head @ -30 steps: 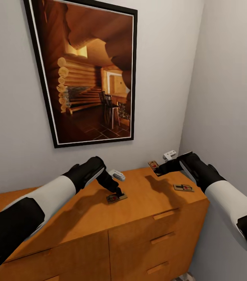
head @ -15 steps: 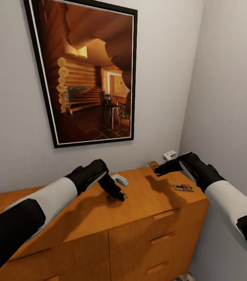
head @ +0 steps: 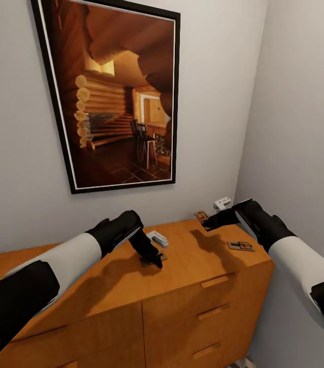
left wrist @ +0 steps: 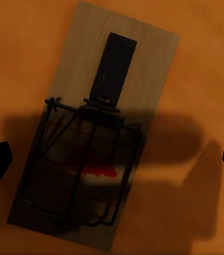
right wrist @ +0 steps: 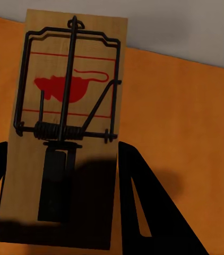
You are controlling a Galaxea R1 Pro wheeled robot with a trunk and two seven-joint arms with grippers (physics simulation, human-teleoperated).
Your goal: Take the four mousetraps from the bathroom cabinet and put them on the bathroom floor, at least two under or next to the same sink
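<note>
Now over the cabinet (head: pixel 131 286) top, both arms reaching for mousetraps.
Left fingers (head: pixel 154 259) spread wide around one mousetrap (left wrist: pixel 93 143) lying flat, not touching. Right fingers (head: pixel 209 223) clamped on a second mousetrap (right wrist: pixel 64 138) near the wall; third mousetrap (head: pixel 241 246) lying just beside the right arm.

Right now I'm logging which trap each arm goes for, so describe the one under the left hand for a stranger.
Start at the orange-brown cabinet below the framed log-cabin picture. Near its top's middle, beside a small white device, lies a mousetrap. Unlike the two traps by the right wall, the left hand is poised directly above it.
</note>
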